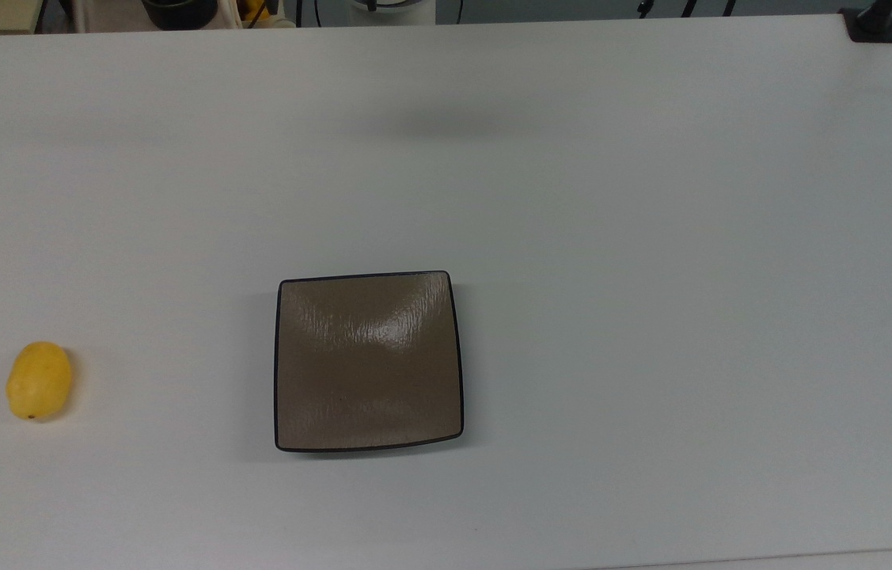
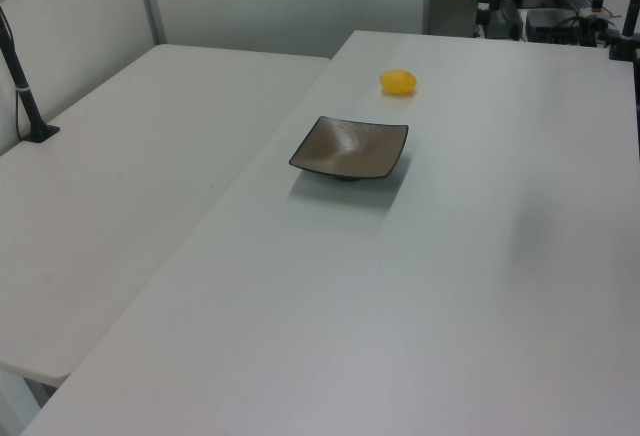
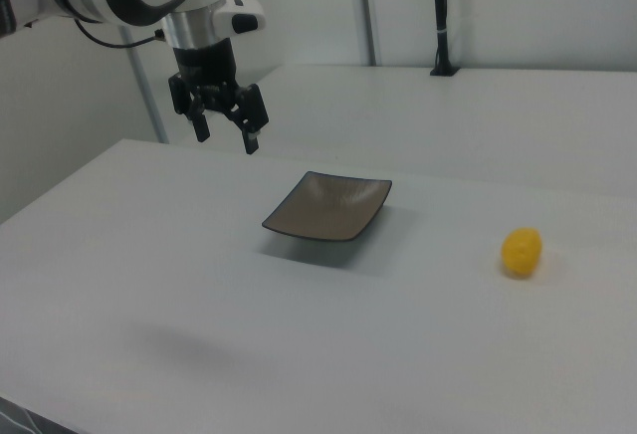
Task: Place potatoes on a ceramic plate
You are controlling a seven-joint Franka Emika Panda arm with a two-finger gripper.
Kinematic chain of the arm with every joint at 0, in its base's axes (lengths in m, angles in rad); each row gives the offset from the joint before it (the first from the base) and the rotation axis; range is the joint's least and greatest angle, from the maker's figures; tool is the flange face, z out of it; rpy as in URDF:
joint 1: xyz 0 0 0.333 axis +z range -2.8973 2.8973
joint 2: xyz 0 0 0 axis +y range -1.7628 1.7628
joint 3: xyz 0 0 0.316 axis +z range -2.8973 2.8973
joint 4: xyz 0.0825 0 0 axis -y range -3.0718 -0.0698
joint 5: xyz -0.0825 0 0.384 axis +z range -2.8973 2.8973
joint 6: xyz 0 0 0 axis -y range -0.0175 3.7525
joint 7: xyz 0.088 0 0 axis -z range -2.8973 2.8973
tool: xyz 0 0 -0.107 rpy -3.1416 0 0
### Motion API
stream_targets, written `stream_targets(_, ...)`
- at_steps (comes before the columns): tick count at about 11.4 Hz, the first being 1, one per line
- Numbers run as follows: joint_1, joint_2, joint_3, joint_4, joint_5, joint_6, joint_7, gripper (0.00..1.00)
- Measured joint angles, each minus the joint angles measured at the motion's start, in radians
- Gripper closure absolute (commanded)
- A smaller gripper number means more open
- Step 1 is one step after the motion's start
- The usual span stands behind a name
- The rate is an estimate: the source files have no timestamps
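We see the potato (image 1: 39,381) lying on the white table (image 1: 651,237) at the lower left of the top view, well apart from the ceramic plate (image 1: 369,362), which sits a little below the middle of that frame. The plate is square, glossy brown with a thin black rim, and nothing lies on it. In the left view the potato (image 2: 398,82) rests beyond the plate (image 2: 350,148), toward the upper middle of the frame. In the right view the potato (image 3: 522,252) lies at the middle right, and the plate (image 3: 327,206) sits near the centre. There we find the gripper (image 3: 227,135) hanging in the air at the upper left of the frame, above the table and off to the left of the plate, its two fingers spread apart and holding nothing. A second pale table (image 2: 120,206) stands alongside, at the left view's left.
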Motion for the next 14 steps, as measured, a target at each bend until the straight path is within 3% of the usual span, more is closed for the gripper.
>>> stream_targets(14,0.004,0.001,-0.007,0.001,0.0,0.015,0.0,0.0)
